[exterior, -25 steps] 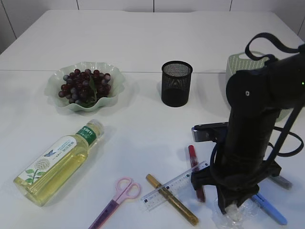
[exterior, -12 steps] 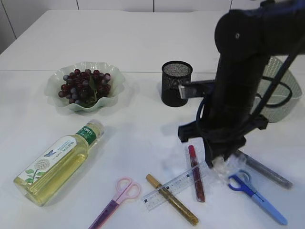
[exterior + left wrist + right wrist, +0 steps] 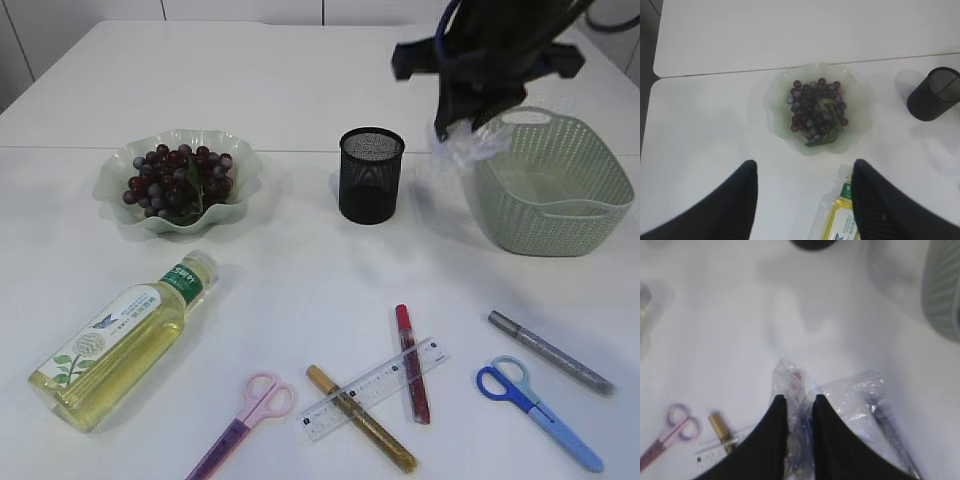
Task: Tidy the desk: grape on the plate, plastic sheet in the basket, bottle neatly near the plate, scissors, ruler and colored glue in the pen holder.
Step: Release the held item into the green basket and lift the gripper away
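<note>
Left gripper (image 3: 802, 200): jaws standing apart, holding nothing, hovering well short of the grape plate (image 3: 241, 165); open table all around.

Right gripper (image 3: 799, 405): clamping the crumpled plastic sheet (image 3: 462, 148), which is dangling just beside the basket (image 3: 560, 228)'s left rim. Risk: releasing here, the sheet is likely catching the rim or falling near the pen holder (image 3: 370, 175); free room lying rightward.

Purple grapes (image 3: 177, 180) on pale green plate (image 3: 120, 205) (black mesh pen holder (image 3: 370, 175)).
</note>
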